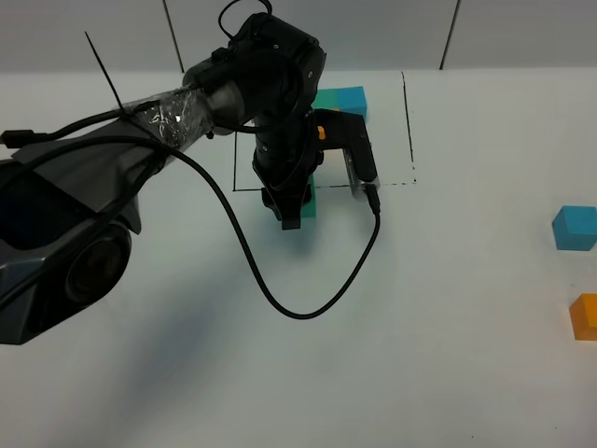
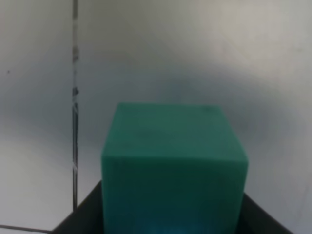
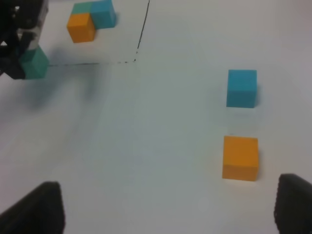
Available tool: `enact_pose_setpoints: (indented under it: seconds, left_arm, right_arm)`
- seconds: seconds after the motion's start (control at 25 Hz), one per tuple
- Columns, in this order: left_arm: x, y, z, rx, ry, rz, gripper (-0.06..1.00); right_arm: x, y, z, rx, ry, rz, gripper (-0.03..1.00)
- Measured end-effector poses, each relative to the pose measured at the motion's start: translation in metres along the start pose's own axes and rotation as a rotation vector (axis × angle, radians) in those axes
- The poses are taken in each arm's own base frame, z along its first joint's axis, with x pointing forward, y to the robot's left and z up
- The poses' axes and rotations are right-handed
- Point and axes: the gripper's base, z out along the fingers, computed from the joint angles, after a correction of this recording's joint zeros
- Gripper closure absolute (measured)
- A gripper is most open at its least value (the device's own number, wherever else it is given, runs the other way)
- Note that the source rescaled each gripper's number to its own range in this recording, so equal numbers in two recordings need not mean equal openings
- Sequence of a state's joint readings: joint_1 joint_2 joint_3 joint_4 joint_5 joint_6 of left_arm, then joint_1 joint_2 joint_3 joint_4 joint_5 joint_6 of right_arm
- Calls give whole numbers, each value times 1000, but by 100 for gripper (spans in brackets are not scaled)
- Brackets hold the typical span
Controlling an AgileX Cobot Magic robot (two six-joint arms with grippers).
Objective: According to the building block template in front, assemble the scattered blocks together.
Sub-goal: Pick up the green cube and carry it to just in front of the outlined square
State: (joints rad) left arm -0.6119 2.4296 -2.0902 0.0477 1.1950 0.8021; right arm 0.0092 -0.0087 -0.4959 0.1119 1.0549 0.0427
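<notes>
**Teal cube in the grip at the frame line, two more waiting on the right**

The left end effector (image 1: 291, 215) is clamped on the teal cube (image 2: 173, 161), with the dark fingers hugging its sides in the wrist view. It has the cube at the near line of the black frame (image 1: 409, 112), just short of the template (image 1: 347, 99), the joined three-cube sample toward the far edge of the tabletop (image 1: 448, 355). I can't tell whether the cube is resting or just lifted.

Now to the right! The right end effector (image 3: 170, 195) has its jaws spread wide and holds nothing. The blue cube (image 3: 242, 87) and the orange cube (image 3: 240, 158) lie directly ahead of it, close together near the right edge and well apart from the teal one. The right arm is clearly the nearer one for those two. The cubes are square, so the approach angle looks forgiving. No containers are in play. The frame encloses only the sample.
</notes>
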Motion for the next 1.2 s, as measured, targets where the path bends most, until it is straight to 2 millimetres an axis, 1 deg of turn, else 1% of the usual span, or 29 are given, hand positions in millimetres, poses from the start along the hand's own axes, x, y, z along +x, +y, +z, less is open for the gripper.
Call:
enact_pose_setpoints:
  seconds: [0.12,0.44,0.52,0.68,0.76,1.2]
  left_arm:
    - [-2,-2,5,7,7,5,94]
    - [-12,-11,4,14,-5,15,94]
    - [-15,-13,9,25,-4,18,94]
    - [-16,-14,27,55,18,16,94]
    - [-16,-14,29,57,23,17,94]
    - [-16,-14,31,58,25,17,94]
  right_arm:
    - [0,0,0,0,0,0,22]
    - [0,0,0,0,0,3,22]
    - [0,0,0,0,0,3,22]
    - [0,0,0,0,0,3,22]
    - [0,0,0,0,0,3,22]
    - [0,0,0,0,0,3,22]
